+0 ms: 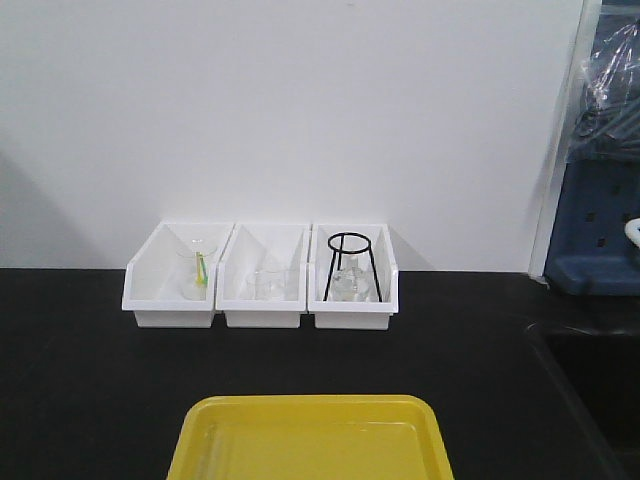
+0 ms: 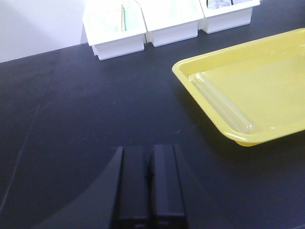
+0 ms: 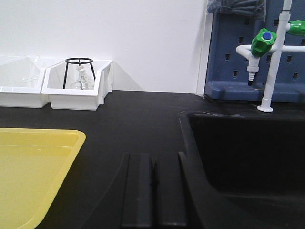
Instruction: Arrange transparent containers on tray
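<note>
Both my end effectors, left (image 2: 148, 191) and right (image 3: 151, 191), sit closed and empty, low over the surface (image 2: 86, 105). One tube (image 2: 221, 102) lies along the tray (image 2: 267, 71) rim at right of the left wrist view, probably so it won't roll.

Nothing to read here: no lettering, label, brand mark or number shows in any view. The yellow tray (image 1: 310, 440) carries no print, the three white bins (image 1: 260, 275) are blank on their front faces, and the blue pegboard (image 3: 257, 52) behind the tap shows only plain slots.
</note>
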{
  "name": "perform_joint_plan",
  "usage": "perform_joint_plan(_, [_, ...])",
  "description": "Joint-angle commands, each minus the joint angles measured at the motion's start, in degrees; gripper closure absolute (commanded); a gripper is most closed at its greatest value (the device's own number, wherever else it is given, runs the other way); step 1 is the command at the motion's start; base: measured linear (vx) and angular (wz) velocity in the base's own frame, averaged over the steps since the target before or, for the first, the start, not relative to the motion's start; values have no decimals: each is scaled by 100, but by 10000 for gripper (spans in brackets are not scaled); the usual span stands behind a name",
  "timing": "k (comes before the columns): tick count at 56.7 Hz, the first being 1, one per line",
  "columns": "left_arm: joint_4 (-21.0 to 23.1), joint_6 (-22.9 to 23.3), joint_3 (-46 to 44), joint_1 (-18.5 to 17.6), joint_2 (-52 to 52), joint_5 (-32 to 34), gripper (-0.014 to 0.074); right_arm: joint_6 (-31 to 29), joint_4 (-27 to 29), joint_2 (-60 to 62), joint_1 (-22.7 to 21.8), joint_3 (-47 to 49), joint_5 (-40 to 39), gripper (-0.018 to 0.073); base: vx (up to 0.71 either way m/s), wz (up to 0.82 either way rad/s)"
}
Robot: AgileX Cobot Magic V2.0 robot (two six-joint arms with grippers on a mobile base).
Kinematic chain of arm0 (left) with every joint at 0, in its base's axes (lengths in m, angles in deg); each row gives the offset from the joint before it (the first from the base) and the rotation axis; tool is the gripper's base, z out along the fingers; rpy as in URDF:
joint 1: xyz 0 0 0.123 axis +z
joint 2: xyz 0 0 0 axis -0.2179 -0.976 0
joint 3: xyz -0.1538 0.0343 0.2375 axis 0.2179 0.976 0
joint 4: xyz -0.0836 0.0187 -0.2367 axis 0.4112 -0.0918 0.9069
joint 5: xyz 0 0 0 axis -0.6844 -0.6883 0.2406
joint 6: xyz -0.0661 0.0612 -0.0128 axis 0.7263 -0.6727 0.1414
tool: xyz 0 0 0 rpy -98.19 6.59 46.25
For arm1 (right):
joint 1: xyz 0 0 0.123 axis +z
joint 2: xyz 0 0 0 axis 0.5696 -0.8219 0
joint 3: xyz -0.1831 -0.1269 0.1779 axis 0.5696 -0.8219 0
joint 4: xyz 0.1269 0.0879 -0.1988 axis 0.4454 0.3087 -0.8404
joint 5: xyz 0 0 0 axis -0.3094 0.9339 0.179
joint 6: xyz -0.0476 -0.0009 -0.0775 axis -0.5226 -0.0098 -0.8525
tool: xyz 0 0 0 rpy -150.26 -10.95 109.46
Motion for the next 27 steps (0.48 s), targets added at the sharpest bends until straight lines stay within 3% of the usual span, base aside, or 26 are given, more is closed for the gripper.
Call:
perform_joint_plan(1, [16,9,169,7,124,494,604,-37,-72,54,-30,-49,-428,572,0,0])
perform_joint_plan(27, [16,9,169,7,124,494,604,-37,-72,54,-30,-49,-428,572,0,0])
